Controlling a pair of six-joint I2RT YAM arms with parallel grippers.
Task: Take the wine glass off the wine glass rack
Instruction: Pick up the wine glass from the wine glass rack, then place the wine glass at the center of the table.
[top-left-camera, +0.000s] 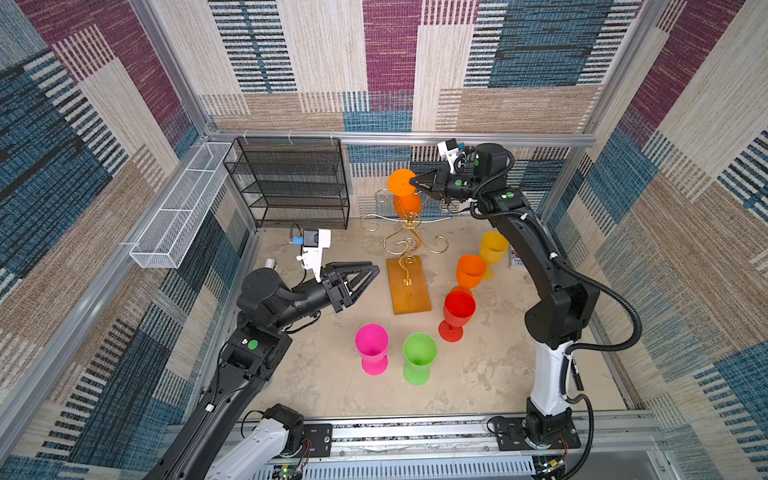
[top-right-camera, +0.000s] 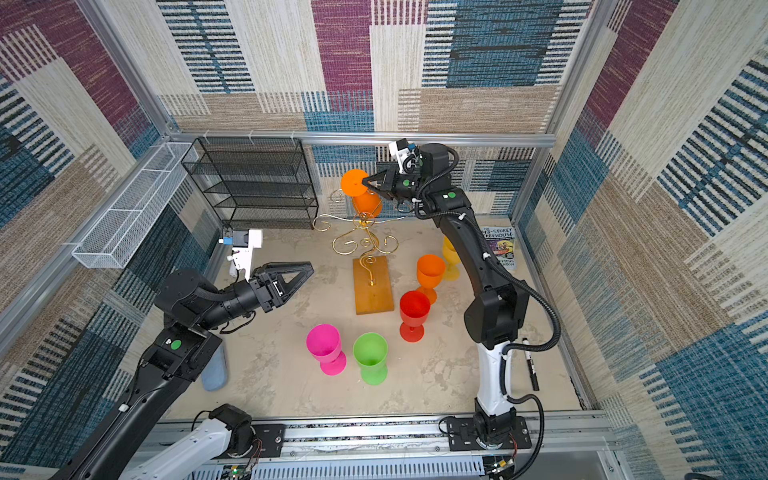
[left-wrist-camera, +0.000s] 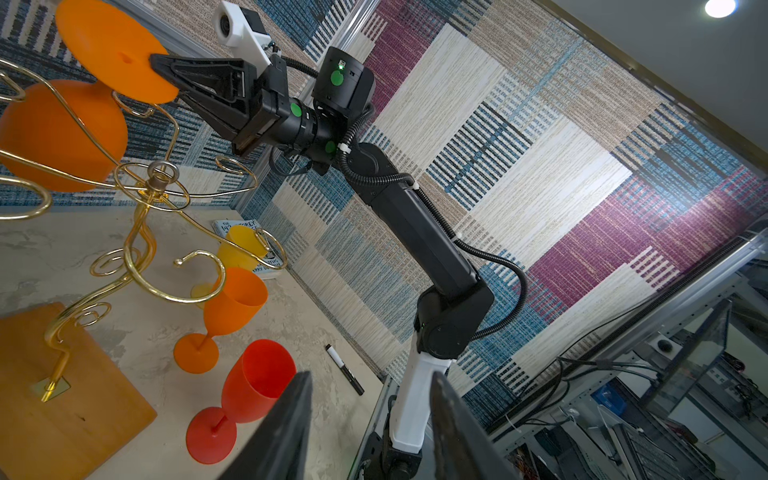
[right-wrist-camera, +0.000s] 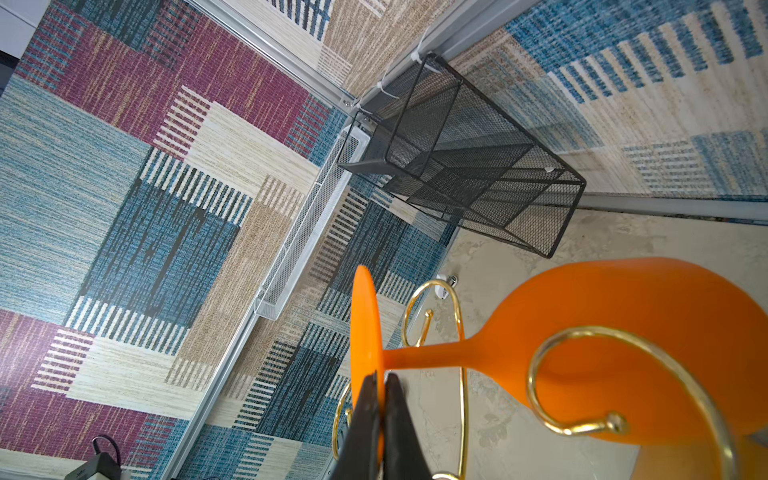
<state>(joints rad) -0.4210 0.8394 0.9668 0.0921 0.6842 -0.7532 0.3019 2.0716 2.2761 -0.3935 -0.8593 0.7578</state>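
Right gripper (right-wrist-camera: 380, 399) pinching the wine glass (right-wrist-camera: 623, 299) by its foot rim, atop the wine glass rack (top-left-camera: 411, 297).
I judge the stem runs down from my clamped jaws, bowl lowest, so the exit is upward; left gripper (top-left-camera: 375, 267) sits spread, empty, high to the left of the rack.

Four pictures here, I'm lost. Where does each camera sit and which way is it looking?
Top views: a pair high over the arms' bases, looking down on the table; left arm and right arm show.
Left wrist: on the left arm, looking across at the rack and right arm; left fingers show, apart.
Right wrist: on the right arm, looking toward the black shelf; right fingers pinch the hanging glass by its foot.
Shared: both wrist views show rack and hanging glass.
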